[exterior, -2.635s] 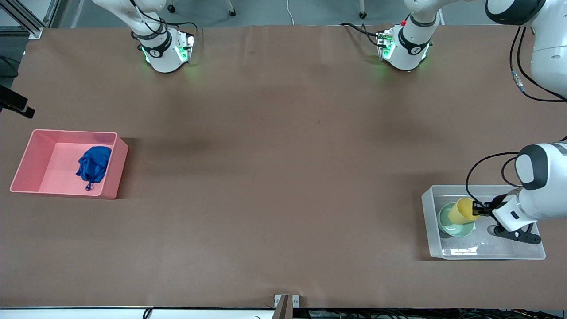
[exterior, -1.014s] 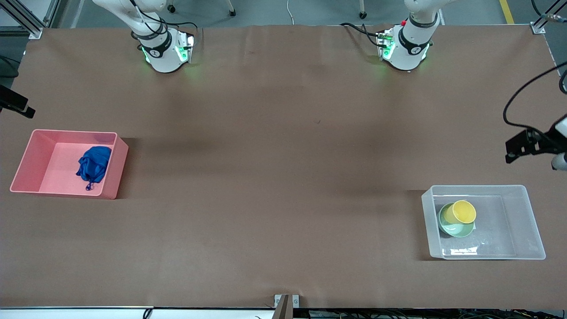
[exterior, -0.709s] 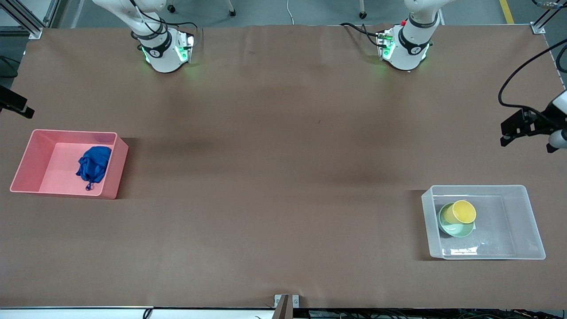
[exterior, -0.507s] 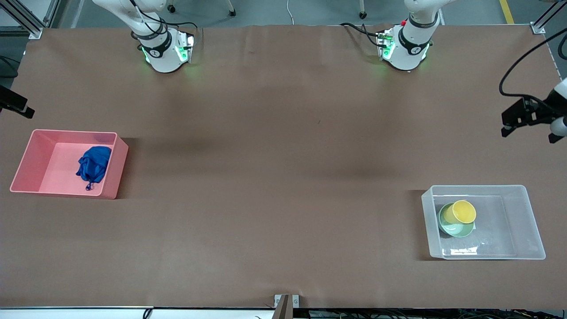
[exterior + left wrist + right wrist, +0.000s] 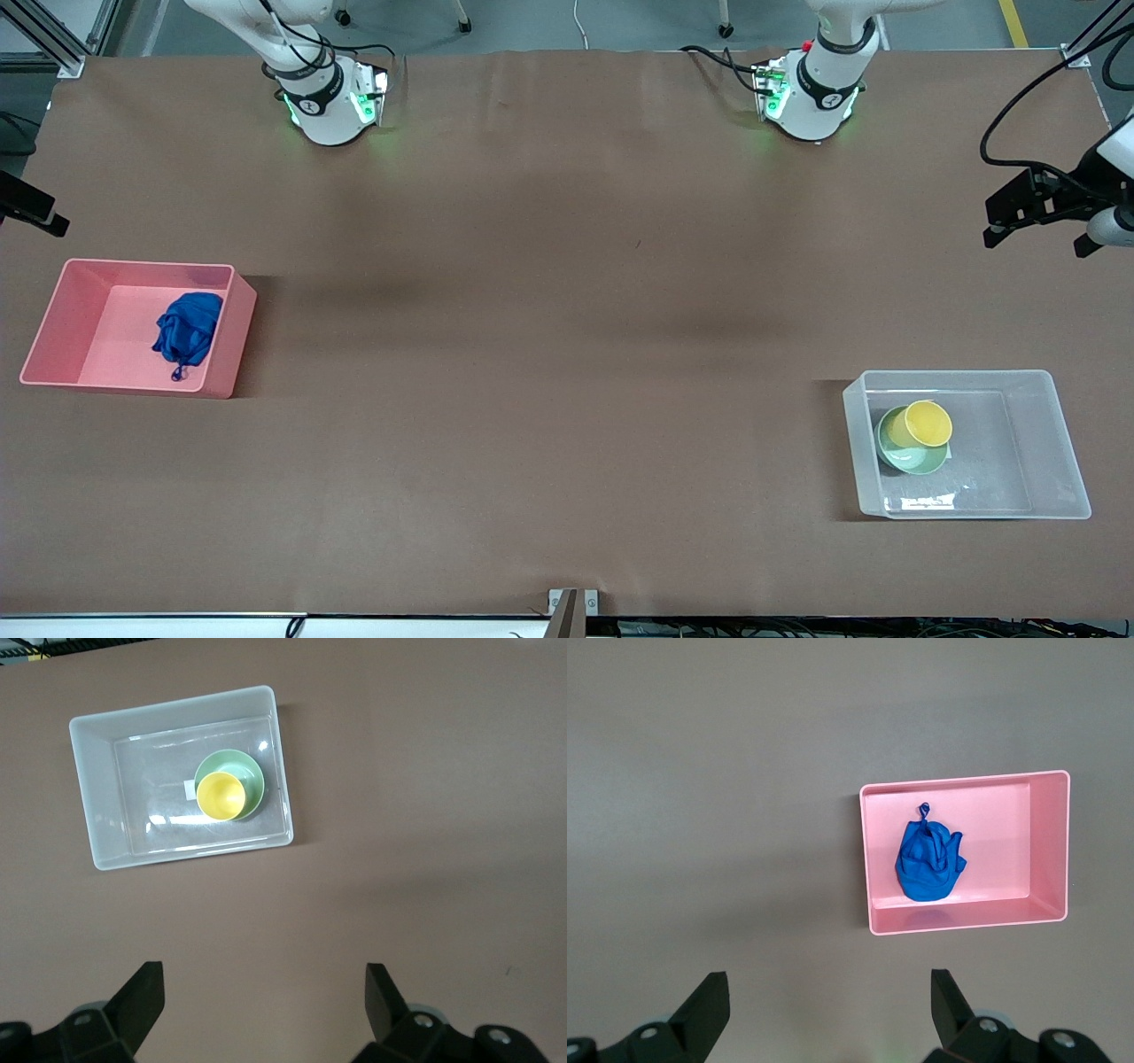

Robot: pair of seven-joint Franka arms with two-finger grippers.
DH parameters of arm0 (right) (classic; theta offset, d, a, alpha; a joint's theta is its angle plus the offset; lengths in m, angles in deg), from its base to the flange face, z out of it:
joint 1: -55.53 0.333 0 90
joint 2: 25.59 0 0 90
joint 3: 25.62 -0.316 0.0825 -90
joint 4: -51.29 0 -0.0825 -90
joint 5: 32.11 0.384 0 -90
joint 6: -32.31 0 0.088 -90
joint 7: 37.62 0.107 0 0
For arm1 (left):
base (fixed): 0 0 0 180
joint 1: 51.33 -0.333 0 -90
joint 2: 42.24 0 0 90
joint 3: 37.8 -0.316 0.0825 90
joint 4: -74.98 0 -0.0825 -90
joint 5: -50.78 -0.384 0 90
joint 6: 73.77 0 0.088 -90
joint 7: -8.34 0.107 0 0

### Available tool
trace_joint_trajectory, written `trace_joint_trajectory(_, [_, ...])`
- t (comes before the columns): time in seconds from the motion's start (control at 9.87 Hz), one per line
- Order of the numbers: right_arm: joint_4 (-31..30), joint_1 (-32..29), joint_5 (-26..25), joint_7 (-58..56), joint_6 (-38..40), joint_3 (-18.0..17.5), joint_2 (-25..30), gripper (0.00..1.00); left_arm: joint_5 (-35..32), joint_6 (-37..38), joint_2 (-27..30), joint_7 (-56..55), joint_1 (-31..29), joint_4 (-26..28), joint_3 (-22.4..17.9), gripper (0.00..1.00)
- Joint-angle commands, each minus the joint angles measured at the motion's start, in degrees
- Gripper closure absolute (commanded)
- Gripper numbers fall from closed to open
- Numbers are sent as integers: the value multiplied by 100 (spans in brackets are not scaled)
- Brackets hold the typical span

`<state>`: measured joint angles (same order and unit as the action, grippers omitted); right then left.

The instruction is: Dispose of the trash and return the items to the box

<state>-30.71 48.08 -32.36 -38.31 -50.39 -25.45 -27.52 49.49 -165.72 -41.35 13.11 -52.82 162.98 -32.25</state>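
**Both grippers empty and spread above the table, everything binned**

The left gripper point(image 5: 1036, 221) hung in the air at the left arm's end of the table, over bare brown surface, with its fingers point(image 5: 142, 997) spread wide and nothing between them. Its wrist camera looked straight down onto the table point(image 5: 425, 815) and took in the whole clear box point(image 5: 97, 788) well apart from the fingertips. The right gripper point(image 5: 828, 1005) showed only partly, at the left edge of the front view; in the right wrist view its fingers point(image 5: 707, 1001) were likewise wide apart and empty, pointing down over bare table beside the pink bin point(image 5: 1050, 850).

The clear box point(image 5: 1059, 443) sat toward the left arm's end of the table, near the front camera, its long axis running along the table's length. Inside it, at the end toward the table's middle, the mint-green bowl point(image 5: 912, 461) rested upright on the floor. The yellow cup point(image 5: 921, 424) stood in the bowl, mouth up, tilted slightly. A white sticker point(image 5: 190, 789) showed on the box floor just beside the bowl.

The pink bin point(image 5: 62, 310) lay at the right arm's end. The blue cloth wad point(image 5: 188, 328) sat on its floor, against the wall toward the table's middle, its thin strand point(image 5: 177, 374) trailing toward the front camera.
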Motion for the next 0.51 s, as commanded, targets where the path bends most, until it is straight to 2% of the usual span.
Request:
trace_joint_trajectory(0.0, [-79, -2, -81, -54, 17, 0, 78, 0, 58, 19, 377, -125, 105, 543, -80, 0])
trace_joint_trajectory(0.3, [-88, -2, -81, -54, 17, -8, 78, 0, 58, 151, 351, -352, 280, 403, -98, 0])
trace_joint_trajectory(0.41, [-88, -11, -81, -54, 17, 0, 78, 0, 23, 456, 290, -502, 333, 220, -98, 0])
